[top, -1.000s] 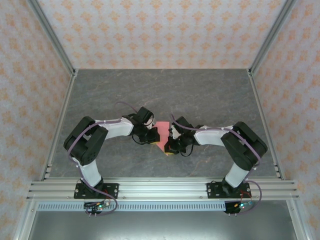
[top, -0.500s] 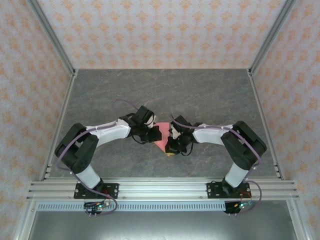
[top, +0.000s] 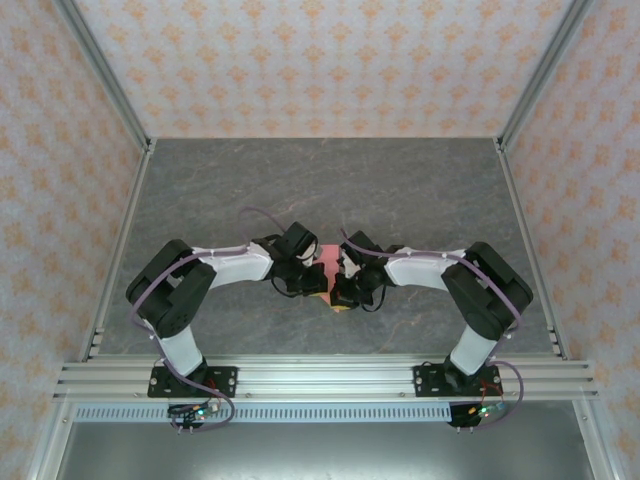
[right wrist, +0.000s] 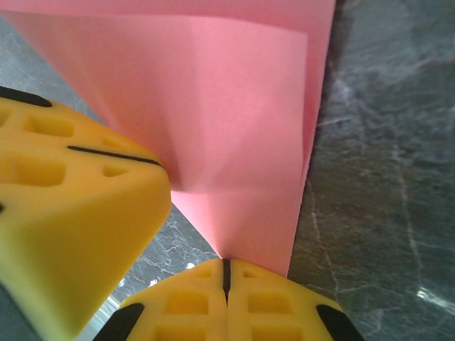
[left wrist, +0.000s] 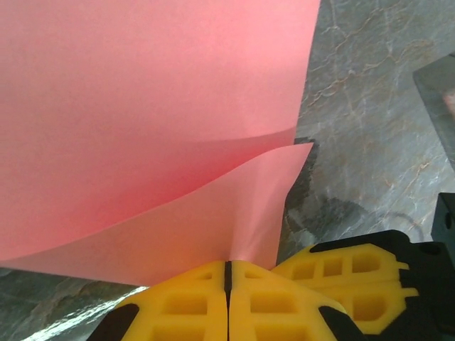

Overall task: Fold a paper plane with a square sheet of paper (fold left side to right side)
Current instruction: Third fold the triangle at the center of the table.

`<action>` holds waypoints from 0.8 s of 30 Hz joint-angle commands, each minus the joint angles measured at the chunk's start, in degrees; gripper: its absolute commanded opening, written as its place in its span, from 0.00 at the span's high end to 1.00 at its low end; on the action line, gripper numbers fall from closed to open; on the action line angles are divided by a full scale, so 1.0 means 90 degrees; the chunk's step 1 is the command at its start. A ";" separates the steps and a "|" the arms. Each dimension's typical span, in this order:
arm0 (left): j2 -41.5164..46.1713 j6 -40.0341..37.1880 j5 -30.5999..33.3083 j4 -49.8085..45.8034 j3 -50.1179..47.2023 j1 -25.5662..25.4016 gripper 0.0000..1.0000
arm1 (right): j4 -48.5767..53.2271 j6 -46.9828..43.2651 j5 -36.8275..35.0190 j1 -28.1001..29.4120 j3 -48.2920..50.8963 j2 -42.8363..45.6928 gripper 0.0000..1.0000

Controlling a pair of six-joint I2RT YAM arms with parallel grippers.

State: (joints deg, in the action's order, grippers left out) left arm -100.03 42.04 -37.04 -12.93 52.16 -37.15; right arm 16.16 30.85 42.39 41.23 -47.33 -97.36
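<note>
- The paper (top: 327, 258) sits at the centre of the top view, between the two arms, over the grey marbled worktop (top: 400, 190). It seems partly raised.
- Left gripper (left wrist: 227, 270): the yellow jaws are pressed together, pinching the paper's lower edge at the bottom middle of its wrist view.
- Right gripper (right wrist: 226, 268): the jaws are likewise clamped on a lower corner, just beside the left one.
- The paper is salmon-pink, matte and plain. Two layers overlap, with a soft curl and faint creases.
- It is likely very light, limp and easily crumpled or torn. It is best held by edges or corners, moved gently, then pressed flat to set a crease.
</note>
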 commanded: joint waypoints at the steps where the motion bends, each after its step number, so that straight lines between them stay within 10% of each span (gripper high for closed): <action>1: -0.0050 0.0038 0.0126 0.0091 -0.0109 -0.0070 0.93 | 0.0680 -0.0067 -0.0550 0.0052 0.0039 -0.0277 1.00; 24: 0.0168 -0.0628 0.0775 -0.0679 -0.0482 0.0637 0.94 | 0.1248 -0.0237 -0.0794 0.0077 -0.0127 -0.0380 1.00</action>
State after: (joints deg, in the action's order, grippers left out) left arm -99.61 39.16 -36.25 -12.78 49.93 -34.87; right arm 19.35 29.71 40.86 41.71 -49.45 -98.24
